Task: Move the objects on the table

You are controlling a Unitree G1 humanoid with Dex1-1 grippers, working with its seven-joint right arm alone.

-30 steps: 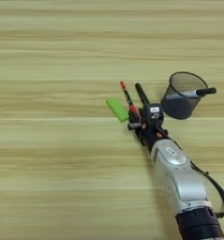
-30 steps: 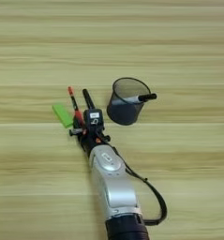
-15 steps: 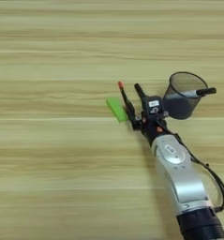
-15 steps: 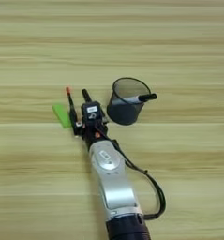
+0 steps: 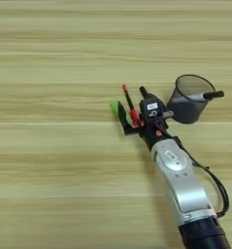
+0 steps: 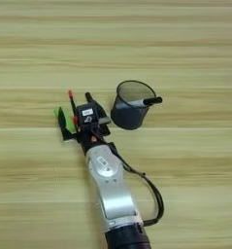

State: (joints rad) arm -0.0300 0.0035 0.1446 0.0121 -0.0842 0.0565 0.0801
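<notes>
**Gripper raised and opened above the pen and block cluster**

Over the last second the right gripper [image 5: 137,119] has risen and opened above the green block [image 5: 119,111] and the orange-red-tipped pen [image 5: 129,103]; the block is now partly hidden at the fingers' 10 o'clock; the fingers are open, not clenched on anything; my reading is that a pick of pen or block is under way, not finished. The mesh pen cup [image 5: 188,99] sits upright at the gripper's 2 o'clock, near but apart; a black marker [image 6: 147,102] leans across its rim, cap end poking out toward 3 o'clock. All rest on the wooden table [image 5: 49,165].
</notes>
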